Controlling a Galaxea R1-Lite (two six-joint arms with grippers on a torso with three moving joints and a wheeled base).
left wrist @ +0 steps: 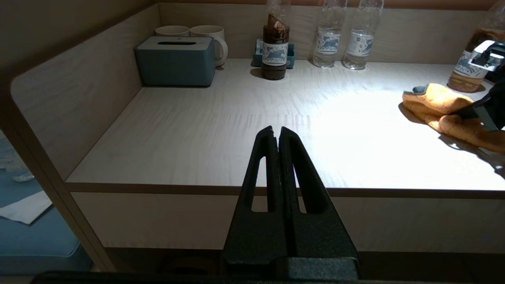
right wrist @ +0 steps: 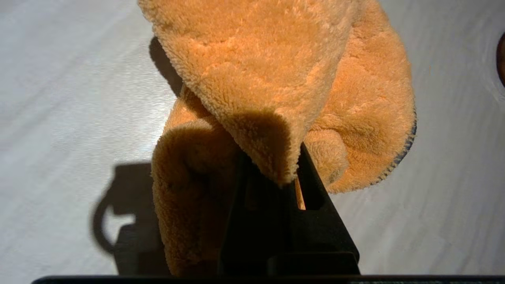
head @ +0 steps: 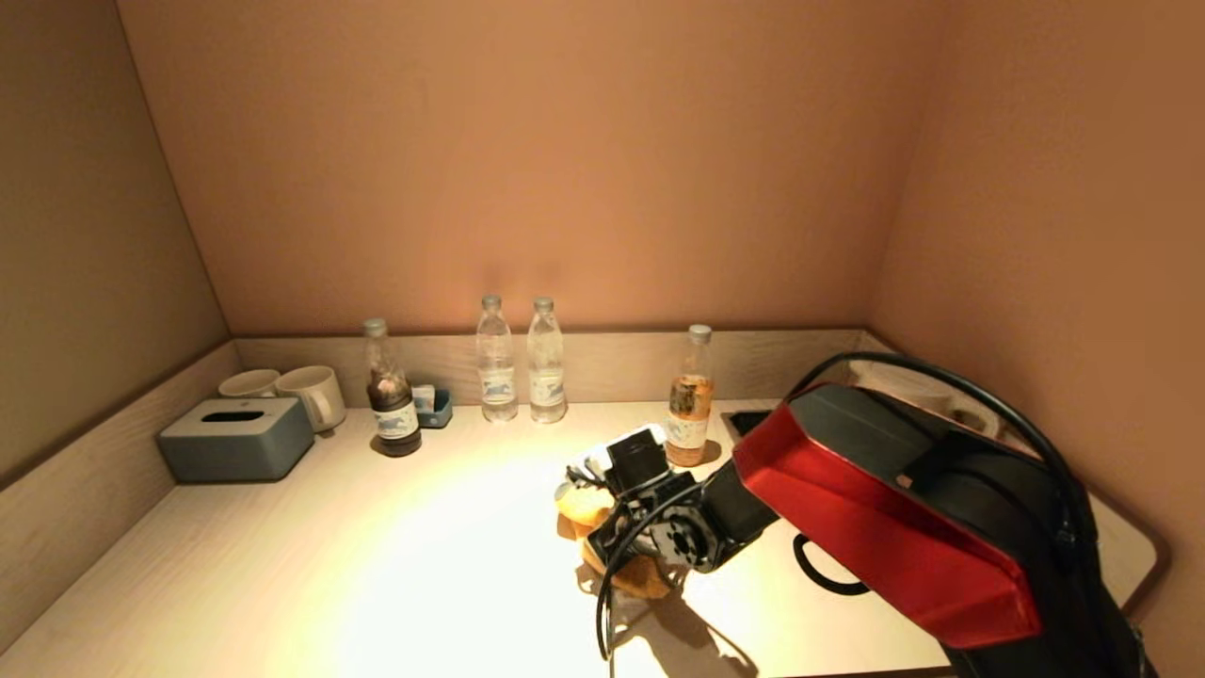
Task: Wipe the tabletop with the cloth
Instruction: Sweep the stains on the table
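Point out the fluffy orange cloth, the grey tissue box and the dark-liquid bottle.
fluffy orange cloth [right wrist: 260, 83], right wrist view, upper fold
grey tissue box [head: 235, 443], head view, front face
dark-liquid bottle [head: 394, 419], head view, label

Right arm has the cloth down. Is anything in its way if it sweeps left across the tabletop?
Nothing visible. The right gripper holds the cloth on the tabletop, and the stretch to its left is bare. The bottles, mugs and tissue box stand along the back.
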